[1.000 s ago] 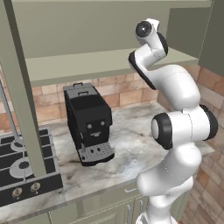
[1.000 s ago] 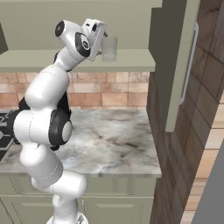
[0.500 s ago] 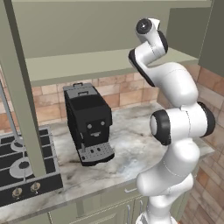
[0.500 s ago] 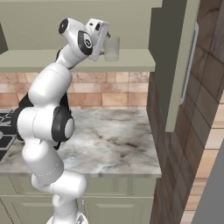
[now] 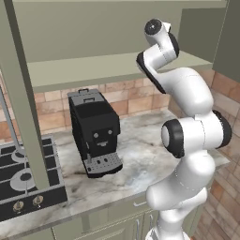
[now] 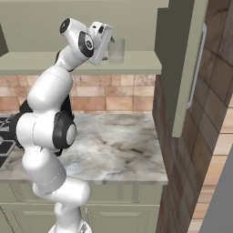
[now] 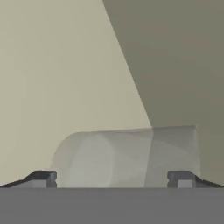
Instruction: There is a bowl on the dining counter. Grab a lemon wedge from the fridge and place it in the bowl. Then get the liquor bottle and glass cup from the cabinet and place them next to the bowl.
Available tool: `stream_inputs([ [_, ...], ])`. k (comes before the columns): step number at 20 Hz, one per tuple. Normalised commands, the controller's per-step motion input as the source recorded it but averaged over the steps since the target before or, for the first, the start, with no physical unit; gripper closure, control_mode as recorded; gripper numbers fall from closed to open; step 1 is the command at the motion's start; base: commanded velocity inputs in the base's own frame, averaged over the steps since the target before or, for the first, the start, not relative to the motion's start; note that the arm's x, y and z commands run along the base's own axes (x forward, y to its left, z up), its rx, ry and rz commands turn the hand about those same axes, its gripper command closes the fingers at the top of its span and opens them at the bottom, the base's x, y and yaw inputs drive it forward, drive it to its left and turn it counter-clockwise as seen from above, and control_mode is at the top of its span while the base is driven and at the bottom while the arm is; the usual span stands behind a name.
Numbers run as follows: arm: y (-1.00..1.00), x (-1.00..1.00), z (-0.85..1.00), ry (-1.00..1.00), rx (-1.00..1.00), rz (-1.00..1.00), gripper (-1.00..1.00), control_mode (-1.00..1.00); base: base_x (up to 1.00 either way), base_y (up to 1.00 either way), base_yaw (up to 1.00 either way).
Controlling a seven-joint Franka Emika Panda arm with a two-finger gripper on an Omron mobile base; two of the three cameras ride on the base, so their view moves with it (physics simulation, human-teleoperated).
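Note:
The glass cup [image 6: 117,50], a pale translucent tumbler, stands on the olive shelf of the open sage-green cabinet [image 6: 136,62]. My gripper [image 6: 109,46] is raised to shelf height right beside it, on its left. In the hand view the glass cup [image 7: 127,155] lies just ahead of my gripper [image 7: 111,180], and its sides span about the gap between the two dark fingertips [image 7: 42,179]. The jaws stand wide open; I cannot tell whether they touch the glass. The cabinet shelf [image 5: 93,70] runs behind my wrist in the left base view.
A black coffee machine [image 5: 96,131] stands on the marble counter [image 6: 118,141] below the shelf, with a black stove [image 5: 23,173] to its left. An open cabinet door [image 6: 182,68] hangs right of the cup, another [image 5: 21,93] on the left. Brick wall behind.
The hand has risen slightly and edged closer to the cup on the shelf. The jaws have stayed wide open and the cup has shifted slightly to the right.

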Motion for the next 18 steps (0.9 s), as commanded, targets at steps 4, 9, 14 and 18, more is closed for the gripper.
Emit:
stream_inputs([
  [4, 0.00, -0.09, -0.42, 0.10, 0.00, -0.01, -1.00, -1.00, 0.00, 0.00, 0.00],
  [9, 0.00, 0.00, -0.33, 0.07, 0.00, 0.00, 1.00, -1.00, 0.00, 0.00, 0.00],
  [14, 0.00, 0.00, -0.11, 0.03, 0.00, 0.00, 1.00, -1.00, 0.00, 0.00, 0.00],
  [18, 0.00, -0.01, 0.00, 0.00, 0.00, 0.00, 1.00, -1.00, 0.00, 0.00, 0.00],
])
